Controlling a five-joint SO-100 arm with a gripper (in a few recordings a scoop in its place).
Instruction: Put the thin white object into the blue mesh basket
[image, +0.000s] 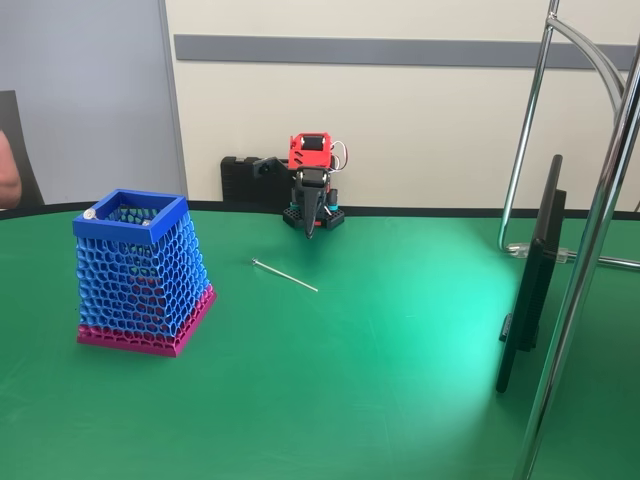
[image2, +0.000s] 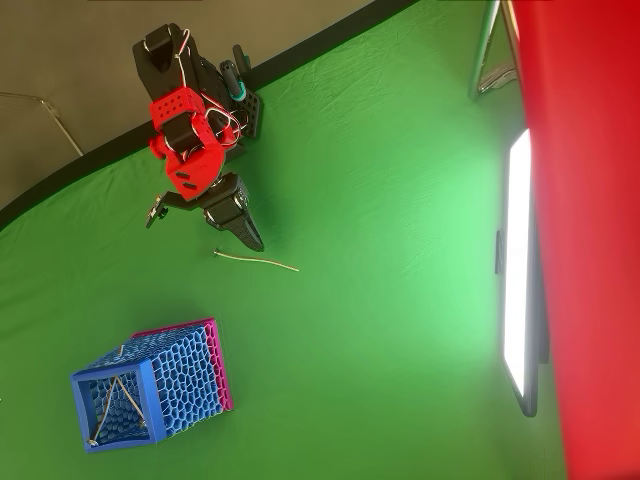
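My jaws (image2: 252, 238) hang over the green table (image: 400, 380), pointed down and close to the surface, with nothing between them; the tips read as one dark point in both views, so I record them as together. The thin white object (image: 285, 275) lies flat on the table, untouched, just short of my jaw tips; in the overhead view its knobbed end (image2: 216, 252) sits below and to the left of the tips and the shaft runs away to the right. The blue mesh basket (image: 130, 212) stands upright on its magenta base well apart from the stick, to the left in the fixed view, mouth open upward; the overhead view shows thin pale sticks (image2: 122, 395) already leaning inside it. Judgement: the step in hand is the approach and grasp, and nothing of the transfer is done yet. To do it well, I should part the jaws before descending, turn the wrist so the fingers straddle the shaft crosswise, and aim near the middle for balance. The stick is very thin and lies flush on the cloth, so the tips must reach the surface without pushing it, or it will likely roll away. A monitor (image: 530, 290) stands at the right, clear of the route.
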